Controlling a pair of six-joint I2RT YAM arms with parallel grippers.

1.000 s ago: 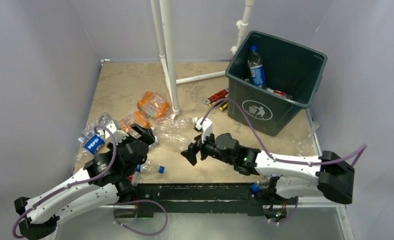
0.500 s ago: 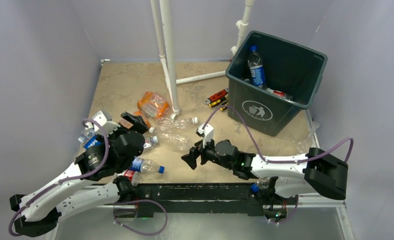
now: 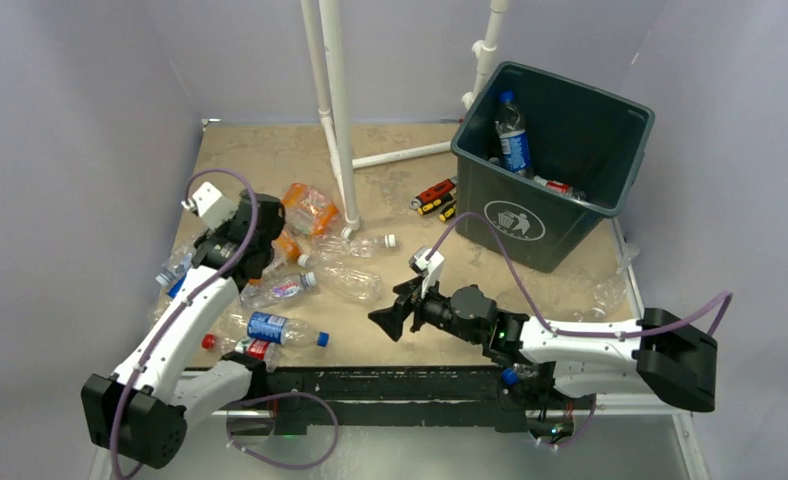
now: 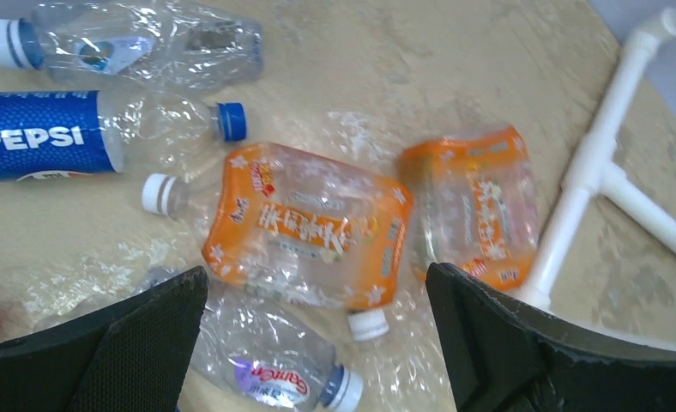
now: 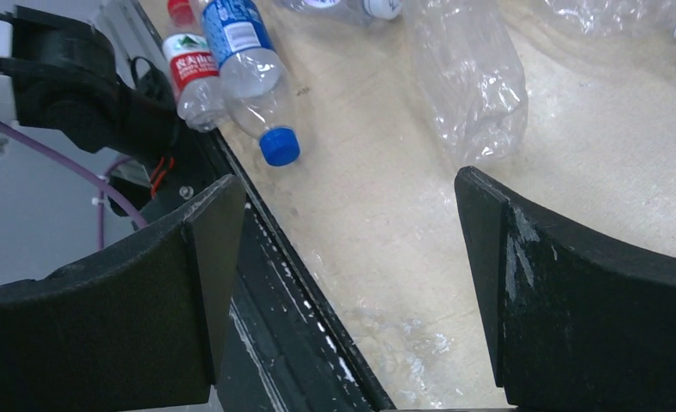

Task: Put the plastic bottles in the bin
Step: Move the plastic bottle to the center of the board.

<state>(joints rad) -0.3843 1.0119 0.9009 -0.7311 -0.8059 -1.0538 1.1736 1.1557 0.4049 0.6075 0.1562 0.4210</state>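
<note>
The left tool [image 4: 316,281] hangs with its jaws wide apart and empty above an orange-labelled bottle [image 4: 309,227] lying flattened on the surface [image 4: 420,69]. A second orange bottle [image 4: 472,206] lies just beside it, next to the white pipe frame [image 4: 575,197], and a Pepsi bottle [image 4: 69,142] lies nearby. The right tool [image 5: 347,189] — jaws spread, gripping nothing — hangs above the surface's near edge, with a blue-capped bottle [image 5: 249,77] and a clear crushed bottle [image 5: 472,77] ahead of it. The bin [image 3: 570,200] stands at the far right, well apart from both tools — one blue-labelled bottle [image 3: 511,135] stands inside.
</note>
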